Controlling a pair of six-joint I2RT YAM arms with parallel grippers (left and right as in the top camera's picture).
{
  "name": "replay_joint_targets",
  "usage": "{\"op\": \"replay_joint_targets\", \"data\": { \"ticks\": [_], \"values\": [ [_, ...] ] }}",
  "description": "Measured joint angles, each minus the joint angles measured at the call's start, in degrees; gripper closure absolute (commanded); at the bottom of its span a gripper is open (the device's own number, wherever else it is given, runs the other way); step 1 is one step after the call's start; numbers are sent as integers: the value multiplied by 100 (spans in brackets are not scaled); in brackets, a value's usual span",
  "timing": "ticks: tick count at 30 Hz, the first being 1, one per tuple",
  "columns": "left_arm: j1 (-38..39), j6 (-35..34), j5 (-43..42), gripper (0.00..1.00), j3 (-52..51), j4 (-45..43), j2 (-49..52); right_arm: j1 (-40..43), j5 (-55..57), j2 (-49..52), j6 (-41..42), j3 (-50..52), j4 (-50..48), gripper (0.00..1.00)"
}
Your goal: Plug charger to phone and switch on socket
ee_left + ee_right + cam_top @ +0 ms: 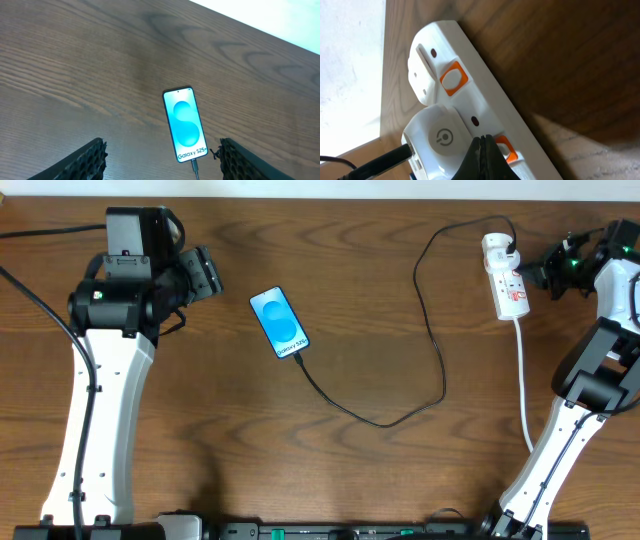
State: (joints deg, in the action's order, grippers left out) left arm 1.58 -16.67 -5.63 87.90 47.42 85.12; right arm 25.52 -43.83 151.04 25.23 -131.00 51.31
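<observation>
The phone lies face up on the wooden table with its blue screen lit. In the left wrist view the phone has the charger's connector in its bottom port. The black charger cable loops right and up to the white socket. My left gripper hangs open left of the phone, holding nothing. My right gripper is shut, its tip against the socket beside an orange switch and the white charger plug. A second orange switch sits further along.
The socket's white cord runs down toward the right arm's base. The table's far edge lies just behind the socket. Bare wood spans the middle.
</observation>
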Motion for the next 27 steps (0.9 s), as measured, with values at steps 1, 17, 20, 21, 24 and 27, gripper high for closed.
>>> {"op": "replay_joint_targets", "data": {
  "ticks": [1,17,20,21,24,27],
  "values": [
    [0,0,2,27,0,0,0,0,0,-2,-2,-7,28,99],
    [0,0,0,27,0,0,0,-9,-74,-15,-46,-20,284,99],
    [0,0,0,27,0,0,0,-9,-74,-15,-70,-20,289,99],
    [0,0,0,27,0,0,0,-9,-74,-15,-74,-20,291,99],
    [0,0,2,27,0,0,0,-9,-74,-15,-101,-20,337,99],
    [0,0,2,27,0,0,0,-11,-142,-20,-151,-20,481,99]
  ]
}}
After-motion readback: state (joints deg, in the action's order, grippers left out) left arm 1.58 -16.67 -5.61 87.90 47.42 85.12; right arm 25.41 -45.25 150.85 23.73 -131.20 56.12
